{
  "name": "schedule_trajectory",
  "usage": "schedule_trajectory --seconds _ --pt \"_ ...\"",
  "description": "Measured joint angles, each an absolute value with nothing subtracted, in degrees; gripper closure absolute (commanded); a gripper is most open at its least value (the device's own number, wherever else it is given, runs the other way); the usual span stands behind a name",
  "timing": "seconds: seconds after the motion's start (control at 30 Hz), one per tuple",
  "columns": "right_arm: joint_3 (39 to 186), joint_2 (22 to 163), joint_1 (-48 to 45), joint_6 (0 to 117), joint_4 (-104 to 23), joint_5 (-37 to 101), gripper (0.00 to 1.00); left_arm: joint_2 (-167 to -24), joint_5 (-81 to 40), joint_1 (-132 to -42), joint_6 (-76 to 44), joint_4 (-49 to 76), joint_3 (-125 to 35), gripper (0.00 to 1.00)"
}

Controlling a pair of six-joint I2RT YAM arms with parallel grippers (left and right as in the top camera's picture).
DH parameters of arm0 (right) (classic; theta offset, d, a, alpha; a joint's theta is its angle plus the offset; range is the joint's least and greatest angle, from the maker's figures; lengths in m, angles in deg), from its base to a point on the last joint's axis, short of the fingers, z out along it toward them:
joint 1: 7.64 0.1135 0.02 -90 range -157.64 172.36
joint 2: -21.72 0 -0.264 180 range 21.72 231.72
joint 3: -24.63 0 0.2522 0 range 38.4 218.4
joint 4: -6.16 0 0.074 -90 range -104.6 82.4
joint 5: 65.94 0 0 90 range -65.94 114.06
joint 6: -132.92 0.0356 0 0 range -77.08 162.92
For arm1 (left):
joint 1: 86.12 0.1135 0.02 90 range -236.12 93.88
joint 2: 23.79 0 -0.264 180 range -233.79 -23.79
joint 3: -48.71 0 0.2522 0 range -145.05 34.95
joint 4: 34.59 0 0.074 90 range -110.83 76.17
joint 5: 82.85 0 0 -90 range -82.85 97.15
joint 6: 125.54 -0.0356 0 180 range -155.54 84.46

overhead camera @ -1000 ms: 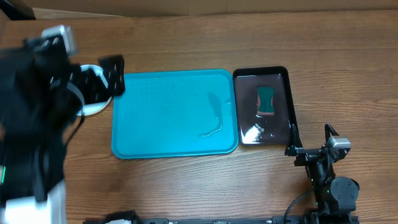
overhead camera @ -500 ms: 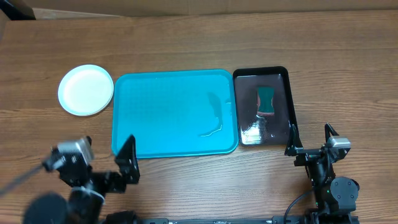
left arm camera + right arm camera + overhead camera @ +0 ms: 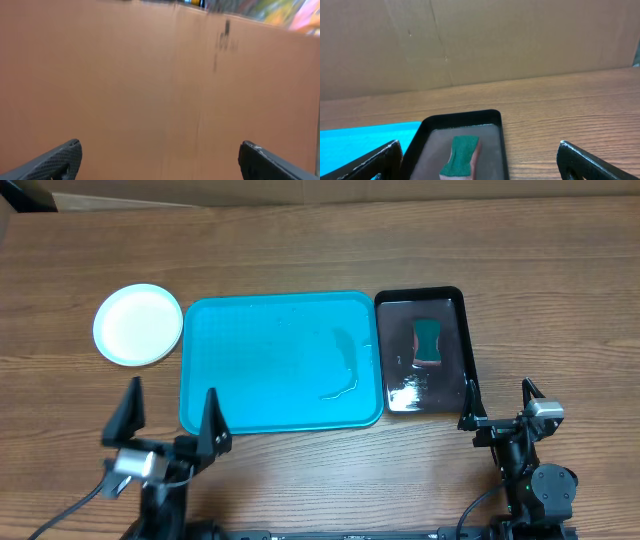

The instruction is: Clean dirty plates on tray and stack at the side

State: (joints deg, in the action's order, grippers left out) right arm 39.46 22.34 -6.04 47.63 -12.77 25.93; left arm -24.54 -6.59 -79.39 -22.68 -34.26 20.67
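Note:
A white plate (image 3: pixel 138 325) lies on the wooden table just left of the turquoise tray (image 3: pixel 280 360), apart from both grippers. The tray holds no plate, only a thin wet streak (image 3: pixel 345 370). My left gripper (image 3: pixel 168 418) (image 3: pixel 160 162) hangs open near the front edge, in front of the tray's left corner, with nothing between its fingers; its wrist view shows only blurred brown cardboard. At the front right my right gripper (image 3: pixel 498 402) (image 3: pixel 480 161) stands open and empty, facing the black tray. A corner of the turquoise tray (image 3: pixel 365 135) shows in the right wrist view.
A small glossy black tray (image 3: pixel 425 350) (image 3: pixel 462 122) sits against the turquoise tray's right side, with a green-topped sponge (image 3: pixel 428 342) (image 3: pixel 460 155) in it. A cardboard wall (image 3: pixel 470 40) runs along the back of the table.
My left arm has swung from above the white plate at the back left down to the front edge, uncovering the plate. The right arm has not moved.

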Motion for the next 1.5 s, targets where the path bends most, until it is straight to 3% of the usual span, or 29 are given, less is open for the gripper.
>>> schedule_trajectory --seconds 0.33,0.7,1.5 --pt "39.46 22.34 -6.06 47.63 -12.77 25.93 0.0 -24.54 -5.12 -79.39 -22.54 -36.01 33.35 0.0" --pt "39.46 22.34 -6.04 47.65 -12.79 25.95 0.0 -24.45 4.45 -79.39 -22.52 -16.57 34.48 0.0" --pt "39.46 22.34 -6.04 47.65 -12.77 25.95 0.0 -24.5 5.96 -79.39 -22.7 -16.49 34.48 0.0"
